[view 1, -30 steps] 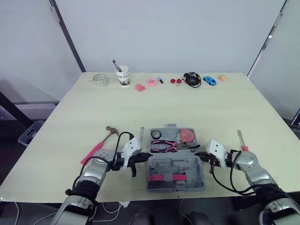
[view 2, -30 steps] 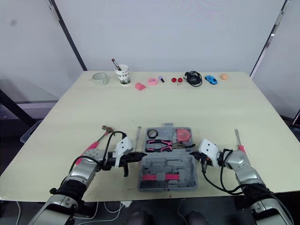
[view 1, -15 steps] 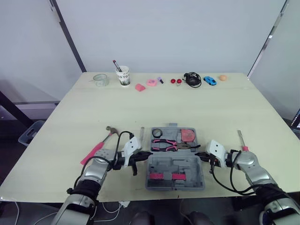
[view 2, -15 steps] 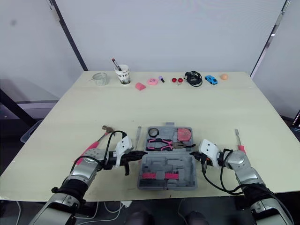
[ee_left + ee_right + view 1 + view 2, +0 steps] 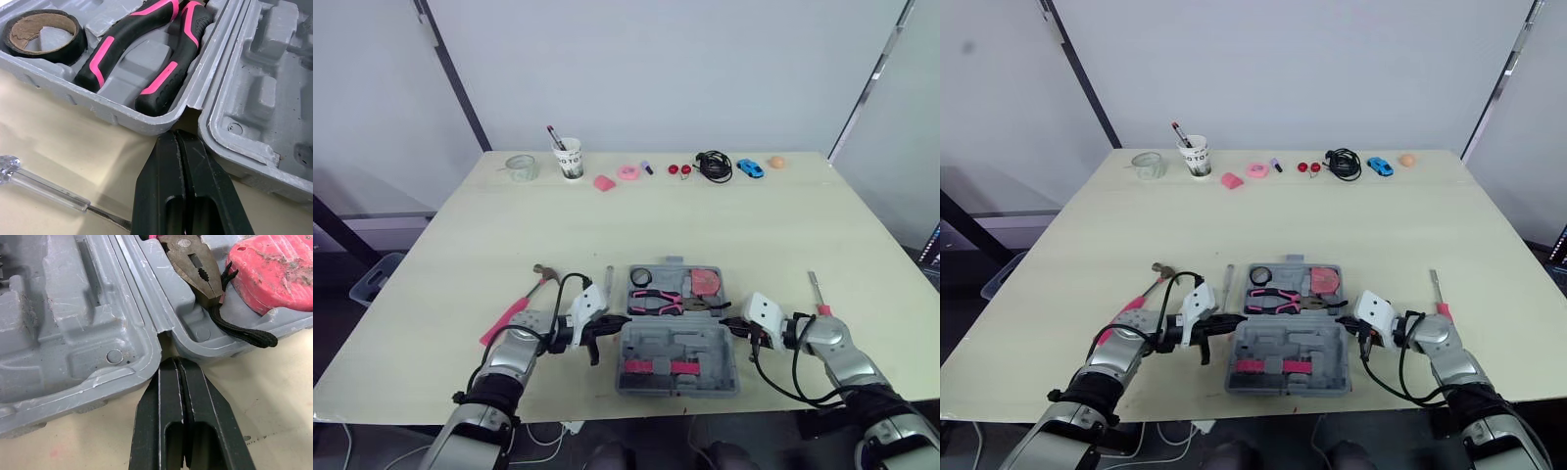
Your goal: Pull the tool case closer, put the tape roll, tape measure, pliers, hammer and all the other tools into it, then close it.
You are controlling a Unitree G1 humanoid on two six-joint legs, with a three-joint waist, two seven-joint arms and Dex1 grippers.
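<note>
The grey tool case (image 5: 677, 343) lies open near the table's front edge. Its far half holds a black tape roll (image 5: 640, 278), pink-handled pliers (image 5: 656, 304) and a red tape measure (image 5: 706, 282). My left gripper (image 5: 617, 321) is shut, its tip at the left end of the hinge (image 5: 194, 105). My right gripper (image 5: 731, 328) is shut too, its tip at the hinge's right end (image 5: 164, 335). A pink-handled hammer (image 5: 517, 308) lies left of my left arm. A clear-handled screwdriver (image 5: 44, 188) rests beside the case's left side. Another screwdriver (image 5: 817, 292) lies to the right.
Along the far edge stand a glass jar (image 5: 522, 166), a cup with pens (image 5: 570, 158), a pink tape ring (image 5: 627, 172), small red pieces (image 5: 679, 169), a black cable (image 5: 714, 164), a blue toy car (image 5: 750, 167) and an orange ball (image 5: 776, 162).
The near edge of the case's front half has drawn back a little from the table's front edge. Both grippers stay shut at the hinge ends.
</note>
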